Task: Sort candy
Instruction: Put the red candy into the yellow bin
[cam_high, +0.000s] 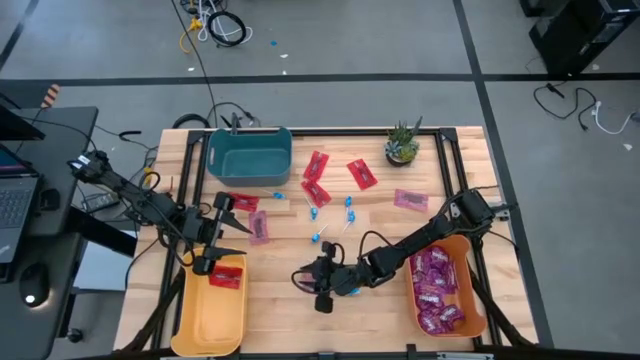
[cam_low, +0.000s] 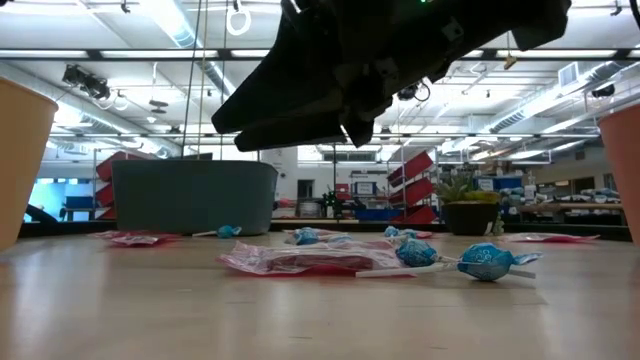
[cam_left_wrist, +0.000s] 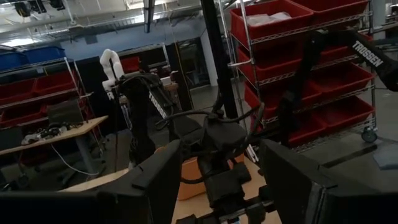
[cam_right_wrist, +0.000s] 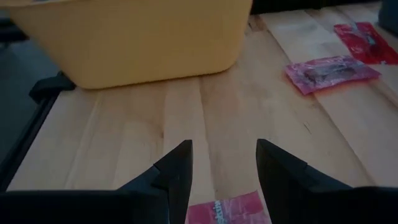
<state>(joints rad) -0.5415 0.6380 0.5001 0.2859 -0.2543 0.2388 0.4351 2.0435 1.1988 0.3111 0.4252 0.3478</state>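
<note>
You're hanging your right gripper (cam_right_wrist: 224, 163), jaws apart and empty, over a magenta packet (cam_right_wrist: 229, 208) near the table's front edge, while your left gripper (cam_high: 213, 236) is waiting wide open over the yellow bin (cam_high: 200, 320). The packet is lying flat well below the fingertips, so a shallow close is risking sliding it away.
</note>
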